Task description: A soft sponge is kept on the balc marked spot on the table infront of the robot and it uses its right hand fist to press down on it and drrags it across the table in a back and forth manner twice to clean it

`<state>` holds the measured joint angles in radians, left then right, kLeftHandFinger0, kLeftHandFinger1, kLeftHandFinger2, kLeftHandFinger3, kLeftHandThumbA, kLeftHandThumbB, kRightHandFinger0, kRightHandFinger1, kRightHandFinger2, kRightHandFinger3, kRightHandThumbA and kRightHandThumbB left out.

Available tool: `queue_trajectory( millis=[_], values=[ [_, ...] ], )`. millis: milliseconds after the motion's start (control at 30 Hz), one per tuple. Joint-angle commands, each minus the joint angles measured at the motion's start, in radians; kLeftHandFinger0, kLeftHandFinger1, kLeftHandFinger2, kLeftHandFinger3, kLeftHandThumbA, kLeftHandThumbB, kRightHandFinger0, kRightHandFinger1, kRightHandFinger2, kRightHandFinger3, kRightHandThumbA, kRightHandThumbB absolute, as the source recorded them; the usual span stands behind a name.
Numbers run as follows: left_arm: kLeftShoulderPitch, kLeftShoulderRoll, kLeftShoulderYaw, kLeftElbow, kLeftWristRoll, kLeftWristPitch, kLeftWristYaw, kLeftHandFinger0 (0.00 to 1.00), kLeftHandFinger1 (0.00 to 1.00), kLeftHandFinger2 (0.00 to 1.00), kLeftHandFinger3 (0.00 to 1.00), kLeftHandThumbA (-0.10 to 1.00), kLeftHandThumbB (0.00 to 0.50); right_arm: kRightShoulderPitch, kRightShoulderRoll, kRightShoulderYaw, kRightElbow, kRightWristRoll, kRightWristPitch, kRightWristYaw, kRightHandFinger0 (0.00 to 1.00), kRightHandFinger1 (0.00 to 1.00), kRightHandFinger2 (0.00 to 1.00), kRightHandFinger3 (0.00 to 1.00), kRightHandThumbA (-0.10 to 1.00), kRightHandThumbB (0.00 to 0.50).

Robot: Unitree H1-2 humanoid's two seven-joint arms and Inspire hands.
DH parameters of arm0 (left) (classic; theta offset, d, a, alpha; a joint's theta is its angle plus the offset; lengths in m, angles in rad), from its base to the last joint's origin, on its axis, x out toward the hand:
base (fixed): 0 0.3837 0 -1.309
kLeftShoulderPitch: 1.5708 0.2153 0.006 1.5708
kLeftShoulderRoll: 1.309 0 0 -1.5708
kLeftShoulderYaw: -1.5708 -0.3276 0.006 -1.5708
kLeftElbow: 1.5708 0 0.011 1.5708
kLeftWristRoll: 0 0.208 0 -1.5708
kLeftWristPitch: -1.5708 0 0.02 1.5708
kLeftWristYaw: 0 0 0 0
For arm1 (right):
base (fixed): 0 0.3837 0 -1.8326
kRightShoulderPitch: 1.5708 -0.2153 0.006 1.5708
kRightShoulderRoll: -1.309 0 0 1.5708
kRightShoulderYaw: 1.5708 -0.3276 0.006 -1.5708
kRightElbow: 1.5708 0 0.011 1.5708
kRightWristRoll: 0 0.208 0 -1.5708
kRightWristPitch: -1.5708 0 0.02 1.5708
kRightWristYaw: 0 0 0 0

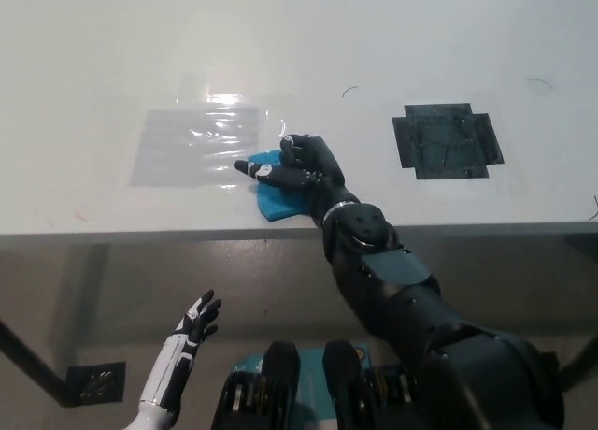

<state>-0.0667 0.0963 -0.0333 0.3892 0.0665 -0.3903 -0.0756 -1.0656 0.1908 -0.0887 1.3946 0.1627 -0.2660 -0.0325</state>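
Head view: the robot's black right hand [301,168] holds a blue sponge [277,204] near the front edge of the white table [308,47], one finger pointing out to the left. The sponge sits well left of the black marked spot [447,142], just beside a clear taped patch [196,142]. Below the table's edge, the white left hand [196,322] hangs idle, its fingers spread and holding nothing.

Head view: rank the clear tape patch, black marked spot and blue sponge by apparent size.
1. Clear tape patch, largest.
2. Black marked spot.
3. Blue sponge, smallest as seen, though the right hand covers part of it, so its full size is unsure.
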Motion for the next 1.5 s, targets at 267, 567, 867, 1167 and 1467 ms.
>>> queue_trajectory(
  millis=[267,567,867,1167,1467],
  values=[
    [-0.003,0.006,0.003,-0.017,0.003,-0.040,0.012,1.00,1.00,1.00,1.00,1.00,0.385,0.057,-0.218,-0.023,0.006,-0.007,0.002,0.002,0.00,0.00,0.02,0.00,1.00,0.188],
    [-0.002,0.003,0.007,-0.023,-0.003,-0.034,0.013,1.00,1.00,1.00,1.00,1.00,0.366,0.142,-0.431,-0.109,0.012,0.044,0.011,0.014,0.00,0.00,0.00,0.00,1.00,0.158],
    [-0.005,0.005,0.009,-0.021,0.003,-0.037,0.018,1.00,1.00,1.00,1.00,1.00,0.365,0.232,-0.611,-0.206,0.003,0.088,-0.017,-0.030,0.00,0.00,0.28,0.41,1.00,0.129],
    [-0.011,0.007,0.004,-0.001,0.002,-0.050,0.013,1.00,1.00,1.00,1.00,1.00,0.352,0.260,-0.639,-0.256,-0.008,0.111,-0.028,-0.020,0.00,0.00,0.23,0.32,1.00,0.161],
    [-0.017,0.007,0.005,-0.003,0.011,-0.046,0.019,1.00,1.00,1.00,1.00,1.00,0.370,0.210,-0.566,-0.229,-0.019,0.095,-0.013,0.016,0.00,0.00,0.23,0.32,1.00,0.142]
  ],
)
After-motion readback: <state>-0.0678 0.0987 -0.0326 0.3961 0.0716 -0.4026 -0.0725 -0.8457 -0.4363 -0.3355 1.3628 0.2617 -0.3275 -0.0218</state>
